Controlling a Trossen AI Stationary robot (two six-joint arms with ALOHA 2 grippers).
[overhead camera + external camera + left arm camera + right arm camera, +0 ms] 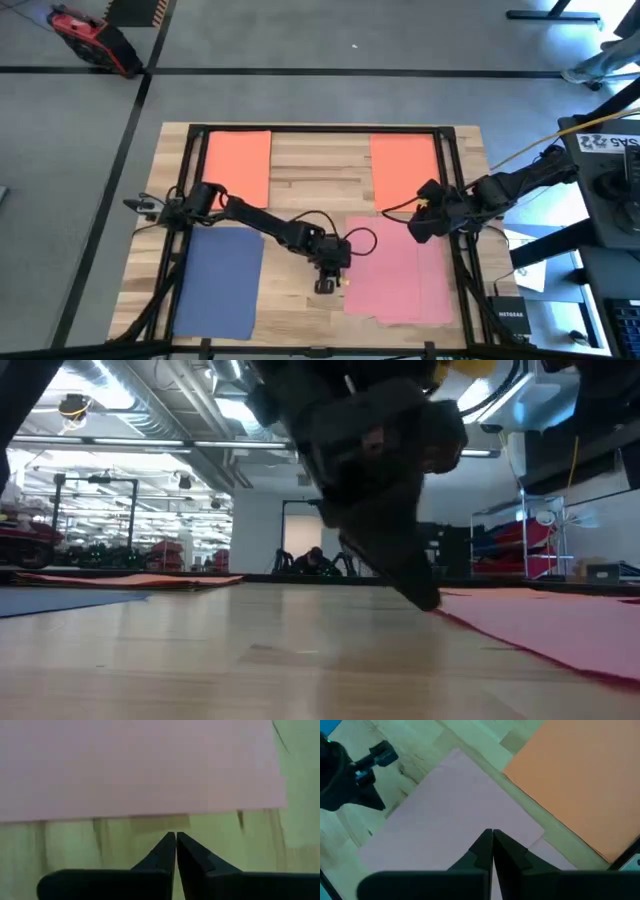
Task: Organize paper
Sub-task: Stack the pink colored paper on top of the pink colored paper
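The wooden table (315,165) carries four groups of paper, one toward each corner, with a bare strip of wood running down the middle between the left and right groups. A dark frame (320,129) borders the working area on the far side and along both flanks.

The pink paper (395,272) is the largest group: overlapping matte sheets at the near right, their near edges uneven and stepped, so at least two sheets are offset from one another. In the right wrist view one pink sheet lies skewed on another. The blue paper (220,280) lies flat at the near left, its left edge along the frame. One orange sheet (237,165) lies at the far left and a second orange sheet (402,167) at the far right; a band of bare wood separates the far-right orange sheet from the pink group.

The left gripper (327,285) is at the near centre of the table, just beside the left edge of the pink paper. Its fingers (165,852) are pressed together with nothing between them, tips at the bare wood short of the pink edge.

The right gripper (418,228) is over the far right corner of the pink group; its fingers (482,847) are likewise closed on nothing.
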